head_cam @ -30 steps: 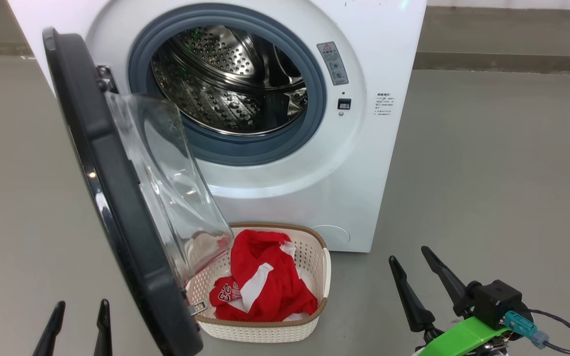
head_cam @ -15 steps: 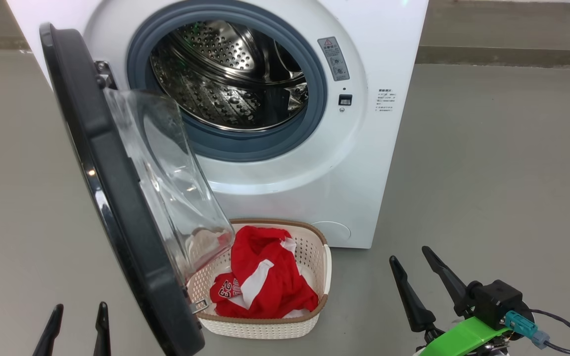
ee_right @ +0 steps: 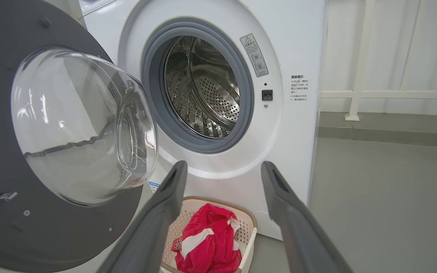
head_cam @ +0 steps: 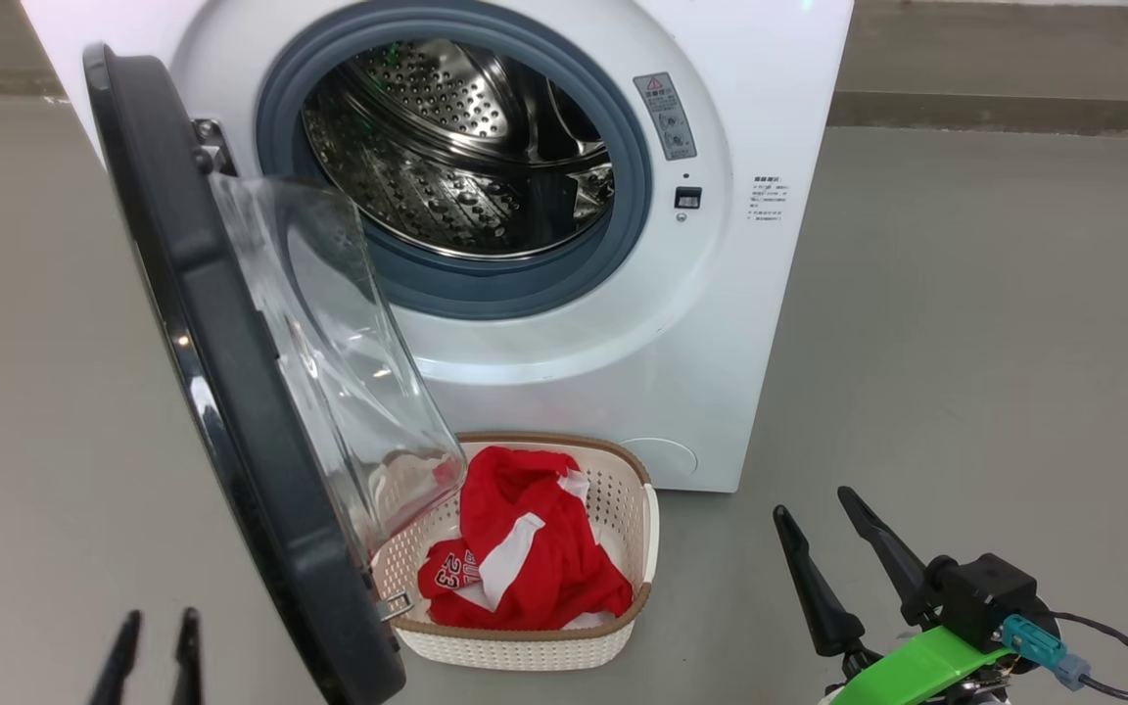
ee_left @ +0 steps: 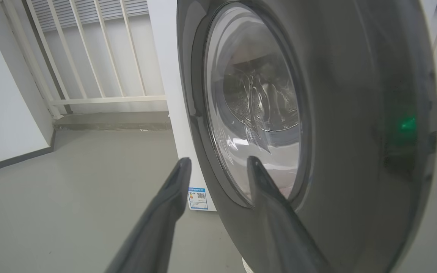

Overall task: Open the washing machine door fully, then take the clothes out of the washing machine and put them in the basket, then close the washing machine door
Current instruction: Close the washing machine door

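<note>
The white washing machine (head_cam: 740, 98) stands with its steel drum (head_cam: 456, 147) bare inside. The washing machine door (head_cam: 221, 392), black-rimmed with a clear glass bowl, hangs open toward me on the left and partly covers the basket. The cream basket (head_cam: 628, 509) sits on the floor below the opening, with the red and white clothes (head_cam: 525, 558) in it. My left gripper (head_cam: 163, 615) is low on the door's outer side, open and holding nothing. In the left wrist view, the left gripper (ee_left: 218, 161) points at the door's (ee_left: 355, 113) outer face. My right gripper (head_cam: 811, 501) stands open right of the basket.
Grey floor (head_cam: 965, 343) stretches to the right of the machine. A white railing (ee_right: 359, 94) and a low step run behind it. A white wall (ee_left: 6, 94) stands to the left. The right wrist view looks over the basket (ee_right: 249, 227) and clothes (ee_right: 207, 242).
My left gripper's fingers have drawn a little closer together and sit slightly lower in the head view. The camera shifted slightly. Door, basket, clothes and right gripper are as before.
</note>
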Tool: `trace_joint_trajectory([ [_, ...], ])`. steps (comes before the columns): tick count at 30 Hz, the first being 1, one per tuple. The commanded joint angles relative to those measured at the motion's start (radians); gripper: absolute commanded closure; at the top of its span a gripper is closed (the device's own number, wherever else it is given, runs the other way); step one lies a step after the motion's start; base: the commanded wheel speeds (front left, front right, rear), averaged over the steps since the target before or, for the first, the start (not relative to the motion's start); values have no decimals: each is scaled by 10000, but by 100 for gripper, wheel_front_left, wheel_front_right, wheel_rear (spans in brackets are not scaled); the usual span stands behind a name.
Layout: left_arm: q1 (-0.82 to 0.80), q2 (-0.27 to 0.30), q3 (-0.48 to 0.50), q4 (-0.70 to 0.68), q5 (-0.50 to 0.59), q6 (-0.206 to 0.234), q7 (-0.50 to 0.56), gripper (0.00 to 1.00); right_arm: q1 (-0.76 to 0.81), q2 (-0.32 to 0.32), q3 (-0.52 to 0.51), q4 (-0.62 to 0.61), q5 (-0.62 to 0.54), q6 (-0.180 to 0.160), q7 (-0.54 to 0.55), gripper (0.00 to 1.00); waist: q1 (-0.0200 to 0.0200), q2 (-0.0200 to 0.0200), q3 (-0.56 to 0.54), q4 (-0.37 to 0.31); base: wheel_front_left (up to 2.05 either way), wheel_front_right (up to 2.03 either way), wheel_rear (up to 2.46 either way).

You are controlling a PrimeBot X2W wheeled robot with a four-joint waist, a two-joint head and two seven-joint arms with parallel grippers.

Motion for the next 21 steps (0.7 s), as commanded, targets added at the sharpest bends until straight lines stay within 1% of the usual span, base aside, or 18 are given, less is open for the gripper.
trace_joint_trajectory([
  [1, -248, 89, 326, -201, 117, -40, -122, 100, -272, -90, 142, -249, -18, 50, -65, 0, 0, -1, 3, 2, 0, 0, 0],
  [4, -358, 72, 285, -153, 49, -83, -122, 100, -271, -81, 133, -224, -4, 50, -65, 0, 0, -1, 16, 4, 0, 0, 0],
  [6, -519, -32, 370, -185, -447, -122, -122, 100, -270, -78, 114, -212, 5, 50, -65, 0, 0, -1, 26, 11, 0, 0, 0],
  [7, -634, -110, 480, -173, -943, -141, -120, 100, -270, -77, 99, -210, 9, 50, -65, 0, 0, -1, 31, 15, 0, 0, 0],
  [8, -911, -215, 704, -261, -1993, -147, 19, 100, -273, -74, 73, -209, 16, 50, -65, 0, 0, -1, 38, 15, 0, 0, 0],
  [9, -911, -215, 704, -261, -1993, -147, 19, 100, -273, -74, 73, -209, 16, 50, -65, 0, 0, -1, 38, 15, 0, 0, 0],
  [10, -1061, -253, 815, -340, -2632, -136, 170, 100, -274, -75, 60, -207, 21, 50, -65, 0, 0, -1, 41, 14, 0, 0, 0],
  [11, -1307, -290, 925, -582, -3723, -48, 582, 100, -278, -73, 41, -201, 31, 50, -65, 0, 0, -1, 47, 8, 0, 0, 0],
  [13, -1540, -308, 1026, -892, -5045, 130, 1085, 100, -280, -67, 36, -195, 42, 50, -65, 0, 0, -1, 52, -11, 0, 0, 0],
  [16, -1839, -314, 1007, -1394, -7778, 791, 1915, 100, -293, -50, 34, -194, 71, 50, -65, 0, 0, -1, 72, -55, 0, 0, 0],
  [19, -1965, -316, 885, -2117, -10244, 1704, 2696, 100, -298, -35, 20, -201, 88, 50, -65, 0, 0, -1, 99, -105, 0, 0, 0],
  [21, -1969, -317, 830, -2663, -11692, 2339, 3099, 100, -304, -28, 17, -206, 94, 50, -65, 0, 0, -1, 123, -152, 0, 0, 0],
])
